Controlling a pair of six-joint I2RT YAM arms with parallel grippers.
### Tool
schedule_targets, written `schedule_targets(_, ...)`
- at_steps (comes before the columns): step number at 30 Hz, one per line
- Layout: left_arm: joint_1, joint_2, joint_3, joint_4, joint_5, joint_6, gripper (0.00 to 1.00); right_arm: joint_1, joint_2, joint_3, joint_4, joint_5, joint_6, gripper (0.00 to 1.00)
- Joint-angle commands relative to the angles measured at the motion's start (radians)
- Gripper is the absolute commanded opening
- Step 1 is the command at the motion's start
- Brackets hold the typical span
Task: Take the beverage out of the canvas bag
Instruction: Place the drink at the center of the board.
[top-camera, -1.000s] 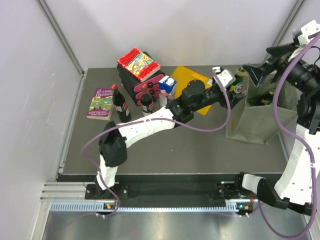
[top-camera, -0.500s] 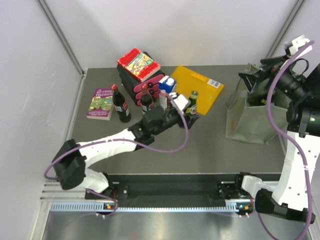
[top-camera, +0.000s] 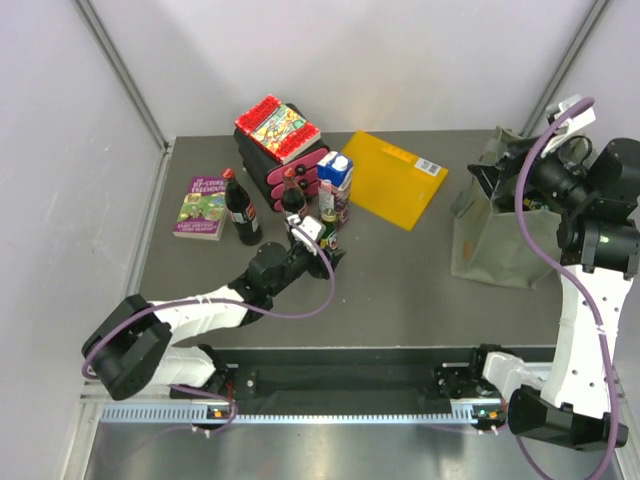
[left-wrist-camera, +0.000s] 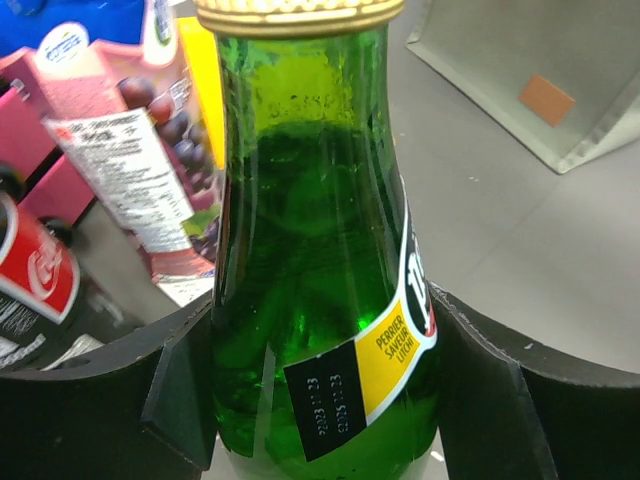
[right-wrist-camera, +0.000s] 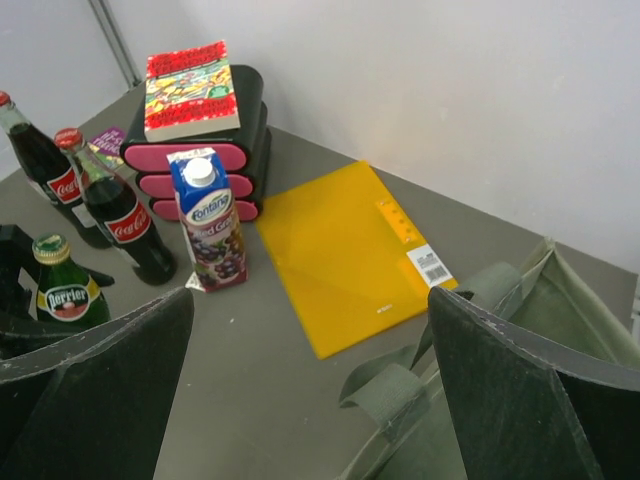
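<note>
Two black fingers (left-wrist-camera: 80, 410) of my left jaws are closed on the green bottle (left-wrist-camera: 310, 250), one on each side of its body, beside the yellow-and-black label. The bottle stands upright with its gold cap on. Its base is hidden, so I cannot tell whether it touches the surface (top-camera: 400, 290). It is out of the canvas bag (top-camera: 500, 240) and well apart from it, just beside the juice carton (right-wrist-camera: 208, 220) and near two cola bottles (right-wrist-camera: 115, 205). Behind them are the pink-and-black drawer unit (right-wrist-camera: 200, 150) with a red-edged book (right-wrist-camera: 190, 90) on top, and a purple book (top-camera: 203, 207) lying flat further left. My right jaws are spread wide with nothing between them, hanging above the bag's floppy open mouth at the right end of the surface. A yellow folder (top-camera: 392, 178) lies flat between the bag and the carton.
</note>
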Motion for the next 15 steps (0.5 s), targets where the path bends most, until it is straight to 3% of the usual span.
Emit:
schedule_targets(1, 0.029, -0.037, -0.012, 0.351, 0.050, -0.019, 0.00, -0.003, -0.037, -0.052, 0.066, -0.031, -0.030, 1.00)
schedule_targets(15, 0.052, 0.133, -0.049, 0.538, 0.123, 0.006, 0.00, 0.002, -0.055, -0.145, 0.078, -0.068, -0.070, 1.00)
